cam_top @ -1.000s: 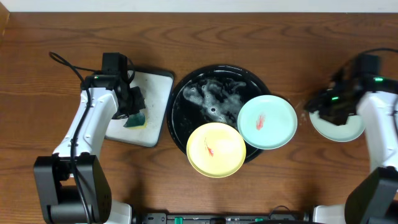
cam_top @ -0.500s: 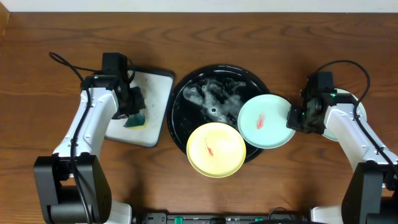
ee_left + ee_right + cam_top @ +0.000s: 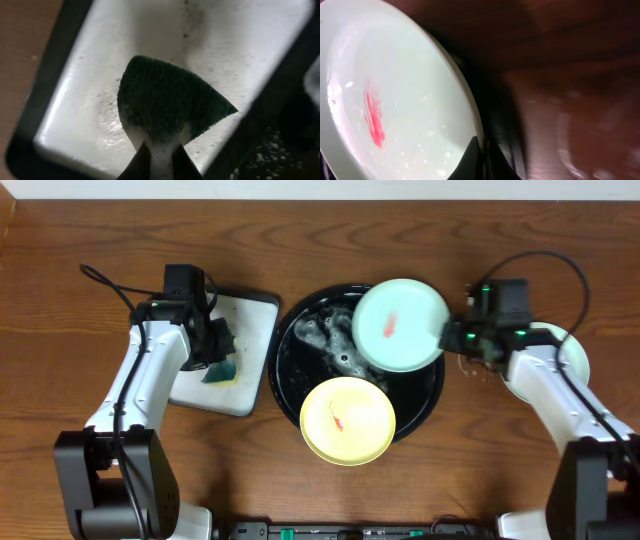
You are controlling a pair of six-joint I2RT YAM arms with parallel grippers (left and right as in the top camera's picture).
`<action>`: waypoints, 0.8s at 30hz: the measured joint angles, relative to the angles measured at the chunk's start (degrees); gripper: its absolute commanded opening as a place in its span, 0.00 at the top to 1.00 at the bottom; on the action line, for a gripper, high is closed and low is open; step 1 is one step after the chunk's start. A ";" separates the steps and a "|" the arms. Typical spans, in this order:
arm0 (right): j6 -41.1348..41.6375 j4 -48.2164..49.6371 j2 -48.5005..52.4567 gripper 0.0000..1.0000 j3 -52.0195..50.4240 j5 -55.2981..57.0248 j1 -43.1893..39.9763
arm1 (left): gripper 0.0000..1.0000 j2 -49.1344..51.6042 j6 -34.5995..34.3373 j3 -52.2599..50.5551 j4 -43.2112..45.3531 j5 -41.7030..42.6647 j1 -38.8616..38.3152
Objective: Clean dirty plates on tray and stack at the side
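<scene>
The right claw (image 3: 453,338) pinches the 3 o'clock rim of a mint-green plate (image 3: 398,325) with a red smear, holding it over the black tray (image 3: 296,370) at about 1 o'clock. A smeared yellow plate (image 3: 347,420) lies at the tray's 6 o'clock edge. A second mint plate (image 3: 574,355) lies on the table (image 3: 80,230), partly under the right arm. The left claw (image 3: 159,161) pinches a green sponge (image 3: 170,100) above the white tray (image 3: 245,330).

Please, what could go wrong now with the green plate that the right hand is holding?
The right hand pinches the green plate only at its rim, and the plate looks wet, so it may slip and fall onto the black tray or the yellow plate. Pressing the sponge on it could twist it loose.
</scene>
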 measured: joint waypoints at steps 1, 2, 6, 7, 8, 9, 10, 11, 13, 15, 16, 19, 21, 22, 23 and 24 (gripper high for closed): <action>0.39 0.87 1.14 0.99 0.00 0.42 1.86 | 0.92 0.00 0.00 0.00 0.46 0.55 0.00; 0.48 1.20 1.66 0.99 0.00 0.70 2.51 | 0.93 0.00 0.00 0.00 0.74 0.81 -0.04; 1.11 4.63 6.91 0.99 0.00 1.53 6.40 | 0.92 0.00 0.00 0.00 0.87 1.84 -0.07; 1.27 5.11 7.78 0.99 0.00 1.90 6.56 | 0.92 0.00 0.00 0.00 0.90 1.88 -0.07; 1.49 5.44 8.61 0.99 0.00 2.23 6.73 | 0.92 0.00 0.00 0.00 0.90 1.99 -0.07; 1.68 5.62 9.25 0.99 0.00 2.49 6.73 | 0.92 0.00 0.00 0.00 0.90 2.12 -0.07; 1.92 5.88 9.81 0.99 0.00 2.73 6.73 | 0.92 0.00 0.00 0.00 0.92 2.51 -0.15; 2.03 6.03 10.23 0.99 0.00 2.84 6.71 | 0.92 0.00 -0.02 0.00 1.01 2.93 -0.24; 2.45 6.08 11.28 0.99 0.00 3.06 6.71 | 0.92 -0.02 0.00 0.00 1.49 3.72 -0.79; 3.08 6.10 12.09 0.99 0.13 3.08 6.71 | 0.92 -0.02 0.00 0.00 2.64 4.68 -2.16; 3.48 5.88 12.15 0.99 0.33 3.13 6.71 | 0.92 -0.02 0.00 0.02 3.23 5.01 -3.06; 4.22 5.75 12.17 0.99 0.39 3.15 6.73 | 0.93 -0.02 -0.31 0.04 5.92 5.84 -6.93; 4.46 5.38 12.17 0.99 0.52 3.17 6.78 | 0.92 -0.02 -1.29 0.04 8.35 6.23 -9.77; 4.55 5.03 12.17 0.99 0.61 3.19 6.84 | 0.92 -0.02 -2.25 0.07 10.64 6.34 -11.63; 4.55 4.74 12.17 0.99 0.70 3.26 6.86 | 0.92 -0.02 -3.13 0.09 12.48 6.40 -12.90; 4.57 4.52 12.17 0.99 0.76 3.26 6.86 | 0.92 -0.02 -4.04 0.15 14.73 6.43 -14.38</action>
